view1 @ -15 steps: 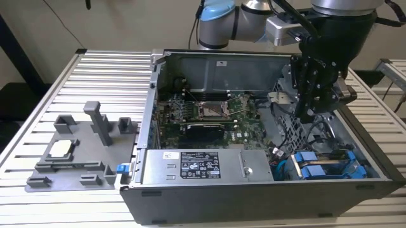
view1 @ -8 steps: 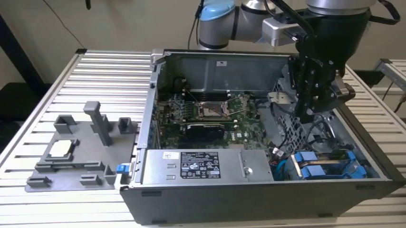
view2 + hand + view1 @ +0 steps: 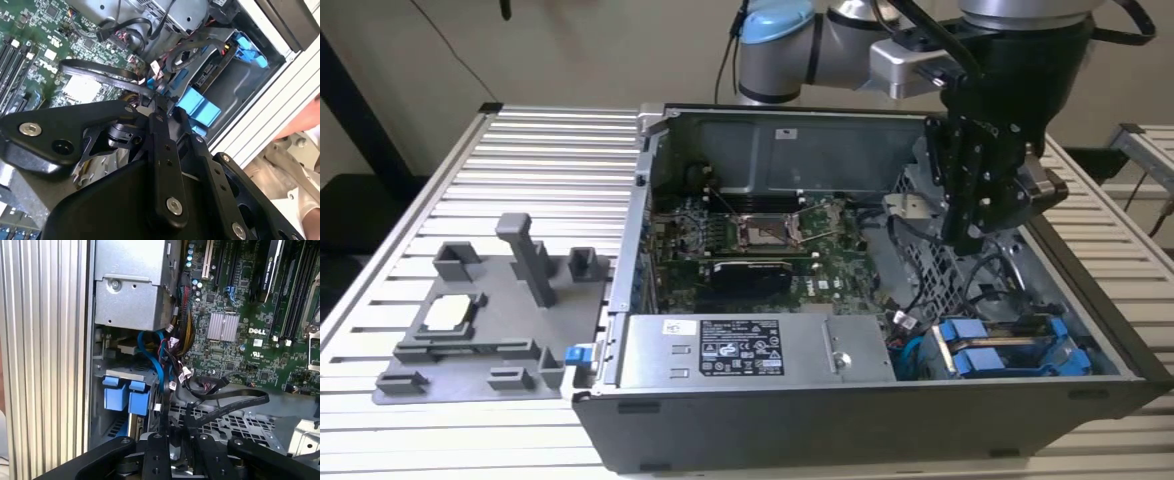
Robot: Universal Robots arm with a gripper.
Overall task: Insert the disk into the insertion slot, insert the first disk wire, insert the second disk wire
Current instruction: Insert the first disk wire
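My black gripper hangs inside the open computer case, above the perforated cage on the exterior view's right. In both wrist views its fingers stand close together on the end of a flat black disk wire that loops over the motherboard. Two blue-tabbed drive frames lie side by side in the insertion slot at the case's front right corner; I cannot tell which one is the disk. Their blue tabs show just beyond the fingertips. Thin coloured wires with small white tags bunch beside the drive frames.
The power supply box with its label fills the case's front. The green motherboard lies behind it. A grey plastic fixture stands on the ribbed table on the exterior view's left. A person's hand shows outside the case wall.
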